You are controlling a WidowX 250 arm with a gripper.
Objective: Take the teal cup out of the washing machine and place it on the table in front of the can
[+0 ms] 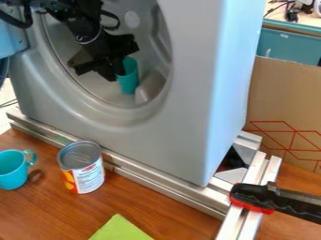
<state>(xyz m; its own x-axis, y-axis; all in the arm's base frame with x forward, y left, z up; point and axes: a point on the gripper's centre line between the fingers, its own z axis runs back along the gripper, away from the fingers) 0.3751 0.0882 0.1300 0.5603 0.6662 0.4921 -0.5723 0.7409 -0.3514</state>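
**In the washer [188, 133], a teal cup [129, 83] and the claw [97, 71]**

At the left edge, on the brown wood table [188, 213], a blue mug [11, 173], upright, with its handle toward the right and a dark brown spot [35, 176] just beside. Next, a can [87, 176], upright near the metal rails [160, 182], with a grey round top and a white, red and orange label.

Above and behind the can, within the washer's round opening, the claw, black, angled downward from the arm [85, 30] at the upper left. Immediately to the right of the claw, the teal cup, roughly upright, low in the drum, with its upper left side partly hidden behind black parts. Impossible to tell from here whether the claw's fingers are apart, together or clamped on the cup. Just right of the cup, a pale grey ridge [150, 86] of the drum.

Down at the bottom edge, in front of the rails, a bright green sheet [120, 230], cut off by the edge of view. Farther right, past the washer's pale side, more rails, and over these a black handle [291, 200] with red beneath. Behind, at the right, brown cardboard [285, 96] with red lines; above this, a teal cabinet [289, 45]; at the top, dark cables [291, 13].
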